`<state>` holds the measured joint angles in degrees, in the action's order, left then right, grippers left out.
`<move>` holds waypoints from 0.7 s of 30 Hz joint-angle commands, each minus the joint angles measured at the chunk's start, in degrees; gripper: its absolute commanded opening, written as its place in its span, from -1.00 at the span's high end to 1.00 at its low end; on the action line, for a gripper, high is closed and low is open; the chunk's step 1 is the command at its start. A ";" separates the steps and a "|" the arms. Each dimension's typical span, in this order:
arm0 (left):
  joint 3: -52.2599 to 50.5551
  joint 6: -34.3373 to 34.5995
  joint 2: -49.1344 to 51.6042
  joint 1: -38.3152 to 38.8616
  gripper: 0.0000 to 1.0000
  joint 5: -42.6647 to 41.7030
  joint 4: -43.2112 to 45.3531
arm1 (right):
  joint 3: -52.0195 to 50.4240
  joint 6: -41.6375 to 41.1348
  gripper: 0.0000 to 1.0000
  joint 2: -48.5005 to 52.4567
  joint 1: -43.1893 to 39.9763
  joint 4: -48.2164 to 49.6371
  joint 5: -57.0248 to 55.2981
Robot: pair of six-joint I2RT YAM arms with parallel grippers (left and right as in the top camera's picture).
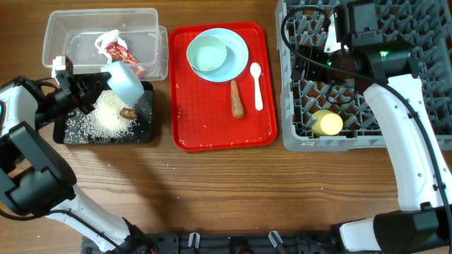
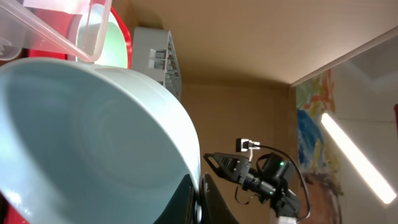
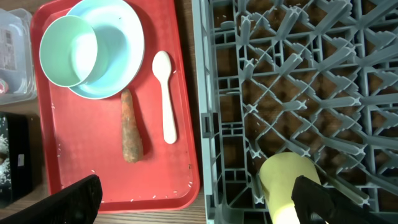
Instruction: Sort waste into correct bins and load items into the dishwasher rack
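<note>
My left gripper [image 1: 106, 79] is shut on the rim of a pale blue bowl [image 1: 126, 81], tipped over the black tray [image 1: 145, 106]. That tray holds a rice pile [image 1: 107, 118] and a brown lump [image 1: 128, 112]. In the left wrist view the bowl [image 2: 93, 143] fills the lower left of the frame, with its rim pinched at my left gripper [image 2: 200, 202]. The wrapper [image 1: 119, 51] lies in the clear tub [image 1: 49, 42]. The plate [image 3: 121, 43], a second bowl [image 3: 68, 50], the spoon [image 3: 165, 93] and the carrot stick [image 3: 130, 127] rest on the red tray [image 3: 81, 168]. My right gripper [image 3: 198, 202] hangs open and empty above the rack [image 3: 298, 74], which holds the yellow cup [image 3: 289, 180].
The red tray [image 1: 212, 130] sits between the bins and the rack [image 1: 311, 141], with scattered rice grains along its front edge. A few grains lie on the wooden table in front of it. The right arm [image 1: 402, 120] reaches over the rack's right side.
</note>
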<state>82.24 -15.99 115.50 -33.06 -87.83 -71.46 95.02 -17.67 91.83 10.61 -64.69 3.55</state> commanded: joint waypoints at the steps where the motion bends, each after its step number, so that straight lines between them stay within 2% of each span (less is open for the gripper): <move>1: -0.04 1.44 -0.48 -0.15 0.92 -2.54 -0.17 | 0.48 1.70 -0.99 0.66 0.02 -0.02 -0.57; 5: 0.00 -0.37 -3.52 3.19 0.92 0.42 -0.15 | 0.48 2.54 -1.00 0.66 0.02 0.42 -0.57; 9: 0.76 -0.24 -9.57 11.98 0.92 14.49 0.98 | 0.48 2.21 -0.99 0.66 0.02 1.07 -0.50; 11: 0.76 1.38 -12.44 18.60 0.92 23.54 2.89 | 0.48 2.23 -0.99 0.66 0.02 1.68 -0.04; 16: 0.57 15.65 -13.07 38.77 0.92 58.93 11.43 | 0.48 2.23 -0.99 0.66 0.02 4.11 3.61; 21: 0.57 25.55 -9.44 50.97 0.92 79.41 14.91 | 0.48 2.27 -1.00 0.66 0.02 4.11 4.02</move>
<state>82.76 -0.45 103.72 12.75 -31.05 -57.69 95.02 -16.19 91.83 10.61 -60.73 6.09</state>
